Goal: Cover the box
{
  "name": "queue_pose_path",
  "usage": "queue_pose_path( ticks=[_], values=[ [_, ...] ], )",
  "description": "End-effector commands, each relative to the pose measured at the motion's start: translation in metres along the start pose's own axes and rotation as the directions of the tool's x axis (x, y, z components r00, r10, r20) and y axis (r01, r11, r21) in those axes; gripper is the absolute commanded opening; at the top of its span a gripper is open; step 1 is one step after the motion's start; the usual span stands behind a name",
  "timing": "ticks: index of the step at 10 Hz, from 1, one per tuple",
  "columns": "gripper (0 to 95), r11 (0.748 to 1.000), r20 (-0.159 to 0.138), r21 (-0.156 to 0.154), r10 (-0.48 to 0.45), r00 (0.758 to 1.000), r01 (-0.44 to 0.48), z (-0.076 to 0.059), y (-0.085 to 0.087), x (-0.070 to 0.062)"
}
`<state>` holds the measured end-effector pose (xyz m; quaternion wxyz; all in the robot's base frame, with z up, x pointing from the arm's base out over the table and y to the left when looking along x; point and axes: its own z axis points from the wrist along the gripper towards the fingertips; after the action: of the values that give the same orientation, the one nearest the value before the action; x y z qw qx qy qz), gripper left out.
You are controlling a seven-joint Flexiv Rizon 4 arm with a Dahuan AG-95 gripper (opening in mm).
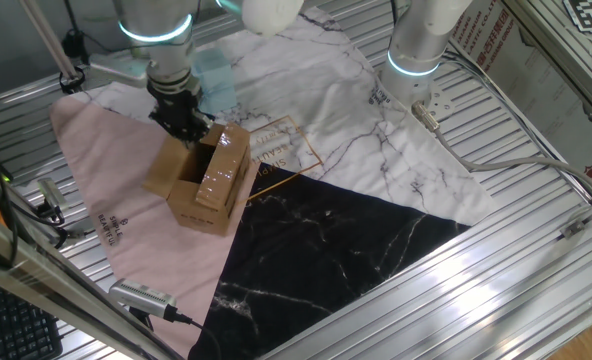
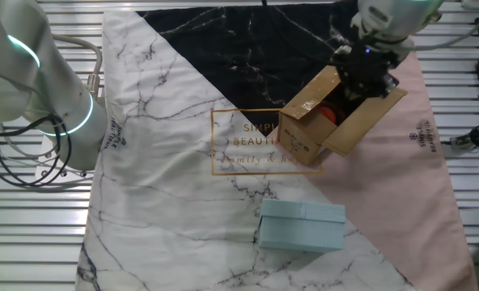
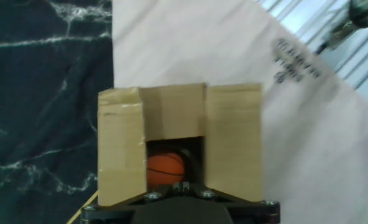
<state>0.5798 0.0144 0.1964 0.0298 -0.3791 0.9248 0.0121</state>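
The box (image 1: 212,183) is a small brown cardboard carton on the cloth, where the pink, white and black parts meet. It also shows in the other fixed view (image 2: 311,128) and in the hand view (image 3: 179,124). Its top is partly open; flaps stand up or lean out, one with clear tape. An orange ball (image 3: 165,169) lies inside and shows through the gap in the other fixed view too (image 2: 328,113). My gripper (image 1: 183,122) is right above the box's opening at one edge, also seen in the other fixed view (image 2: 367,71). Its fingertips (image 3: 183,185) are together, holding nothing that shows.
A light blue closed box (image 2: 303,226) (image 1: 216,75) lies on the white marble cloth, also seen behind my arm. A second robot arm (image 1: 421,40) stands at the cloth's edge. Cables lie on the slatted metal table, and a grey camera is mounted at its edge.
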Motion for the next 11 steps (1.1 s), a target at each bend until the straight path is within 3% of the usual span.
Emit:
queue_pose_path(
  ticks=[1,3,11],
  values=[
    [0.0,1.000,-0.001,0.002,0.006,1.000,-0.006,-0.0002,-0.0026,-0.0057],
    [0.0,1.000,-0.004,0.000,0.009,1.000,-0.009,-0.0023,-0.0058,-0.0141],
    [0.0,1.000,-0.001,0.000,-0.005,1.000,0.005,-0.0010,-0.0062,-0.0145]
  ],
)
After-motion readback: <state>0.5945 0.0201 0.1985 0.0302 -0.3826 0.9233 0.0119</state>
